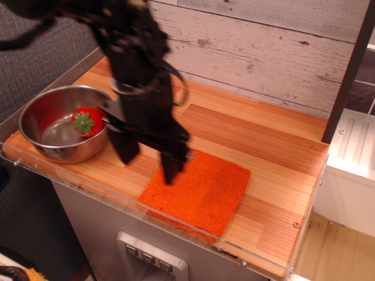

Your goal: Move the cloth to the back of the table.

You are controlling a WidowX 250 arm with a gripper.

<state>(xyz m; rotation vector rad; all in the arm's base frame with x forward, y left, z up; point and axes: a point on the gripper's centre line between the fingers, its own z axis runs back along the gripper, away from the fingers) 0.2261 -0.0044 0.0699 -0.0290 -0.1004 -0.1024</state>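
Observation:
The bright orange cloth (pixel 202 190) lies flat near the front edge of the wood-plank table (pixel 252 132), right of centre. My black gripper (pixel 149 159) hangs open over the cloth's left edge. One finger is left of the cloth over bare wood. The other fingertip (pixel 170 172) is over the cloth's left part. I cannot tell whether the fingers touch it. The arm hides the cloth's back left corner.
A steel bowl (pixel 44 137) with a red strawberry-like toy (pixel 86 121) stands at the front left. A clear acrylic rim (pixel 193 225) runs along the front edge. A whitewashed plank wall (pixel 252 47) backs the table; a dark post (pixel 347 82) stands at the right.

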